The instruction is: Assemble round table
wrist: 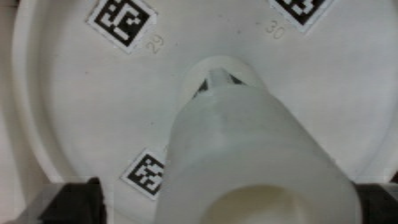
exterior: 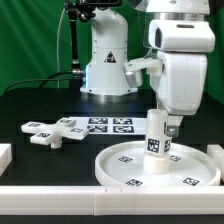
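Large rimmed round white plastic disc (exterior: 150, 163) lies flat on the black worktop (exterior: 40, 105), tags up, near the front white border rail (exterior: 60, 200). Short thick white cylinder leg (exterior: 157, 133) stands upright on the disc, about at its middle; can't tell if it's screwed in or just set there. White four-armed cross base (exterior: 58, 131) lies loose on the worktop, well apart from the disc, toward the exterior view's left, just beside the marker board (exterior: 108, 125)

Progress, my read: leg on the top, roughly halfway. Left: seat the leg if it isn't home, then fetch the cross base and fit it on the leg's free end

My pincer (exterior: 166, 122) sits right at the top of the leg, jaws open wide but not fully, one each side; fingertips (wrist: 71, 198) show at the edges in the wrist view with the leg between them. Looks like straddling, not clamping
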Robot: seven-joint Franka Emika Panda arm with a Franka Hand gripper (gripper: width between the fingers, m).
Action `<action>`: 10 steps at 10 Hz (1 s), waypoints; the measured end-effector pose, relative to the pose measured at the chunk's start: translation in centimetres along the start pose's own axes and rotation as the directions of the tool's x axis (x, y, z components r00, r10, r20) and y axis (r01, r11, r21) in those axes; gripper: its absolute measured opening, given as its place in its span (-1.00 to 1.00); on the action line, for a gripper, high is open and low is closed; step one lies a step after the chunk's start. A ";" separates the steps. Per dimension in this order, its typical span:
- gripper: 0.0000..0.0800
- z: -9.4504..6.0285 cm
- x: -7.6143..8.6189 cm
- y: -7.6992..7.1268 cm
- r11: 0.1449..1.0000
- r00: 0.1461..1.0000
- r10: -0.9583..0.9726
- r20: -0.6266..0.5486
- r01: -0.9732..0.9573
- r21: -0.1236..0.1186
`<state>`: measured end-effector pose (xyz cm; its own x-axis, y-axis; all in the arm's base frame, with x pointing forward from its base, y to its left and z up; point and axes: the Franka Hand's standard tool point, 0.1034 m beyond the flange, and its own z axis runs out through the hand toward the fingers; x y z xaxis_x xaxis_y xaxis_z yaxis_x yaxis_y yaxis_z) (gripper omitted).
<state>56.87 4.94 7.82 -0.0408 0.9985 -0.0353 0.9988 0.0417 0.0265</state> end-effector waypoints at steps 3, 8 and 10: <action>0.62 0.0 -0.4 0.0 0.989 0.989 -0.145 0.013 0.145 0.002; 0.59 0.6 -0.5 -0.2 0.990 0.990 -0.137 0.015 0.137 0.017; 0.02 0.7 -0.6 -0.3 0.991 0.991 -0.135 0.015 0.134 0.021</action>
<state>56.57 4.28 7.18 -0.1745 0.9832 -0.0540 0.9846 0.1748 0.0007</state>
